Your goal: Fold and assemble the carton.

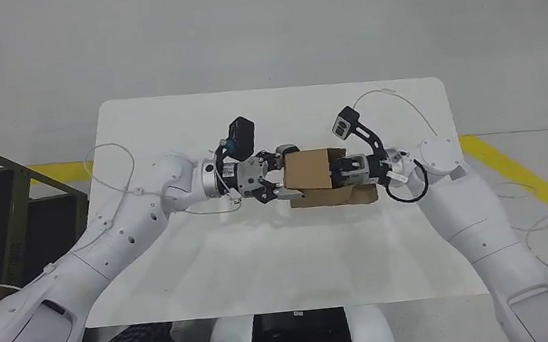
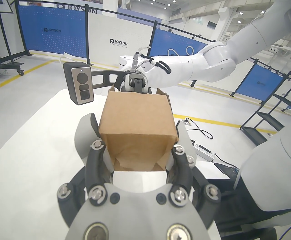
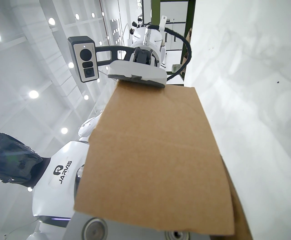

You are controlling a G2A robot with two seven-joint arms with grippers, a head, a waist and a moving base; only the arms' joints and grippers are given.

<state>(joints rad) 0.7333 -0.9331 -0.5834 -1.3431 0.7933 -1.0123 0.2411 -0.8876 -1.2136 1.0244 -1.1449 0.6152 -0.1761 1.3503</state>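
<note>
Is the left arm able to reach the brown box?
Most likely yes. The left gripper has its fingers either side of one end of the carton; nothing blocks it.

White arms — black cables, silver screws, white-shelled fingers.

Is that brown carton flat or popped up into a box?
Popped up: the carton shows a top face and an end face meeting at an edge, with flaps sticking out at its far end.
</note>
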